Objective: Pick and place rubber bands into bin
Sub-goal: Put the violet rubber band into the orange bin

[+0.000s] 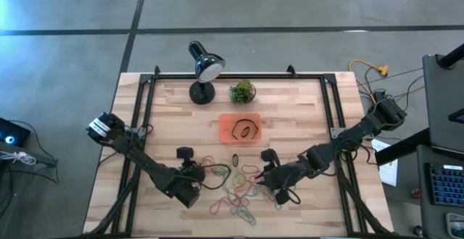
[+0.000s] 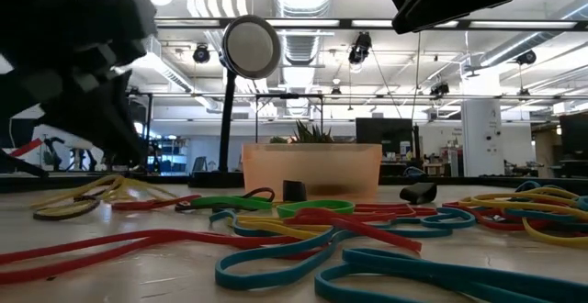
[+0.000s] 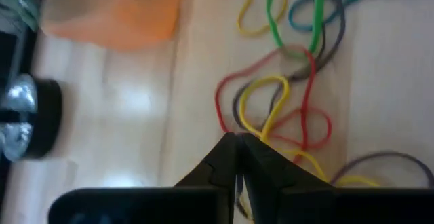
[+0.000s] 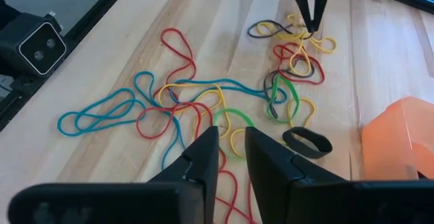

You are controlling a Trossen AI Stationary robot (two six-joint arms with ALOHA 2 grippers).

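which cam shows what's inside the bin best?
High view: it looks straight down into the bin, showing dark rubber bands lying inside. Low view gives only its translucent side wall; the left and right wrist views each catch an orange corner.

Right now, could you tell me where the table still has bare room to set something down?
Bare wood lies left of the bin, below the lamp, and right of the bin toward the frame rail. The front middle is crowded: rubber bands sprawl between the left gripper and right gripper.
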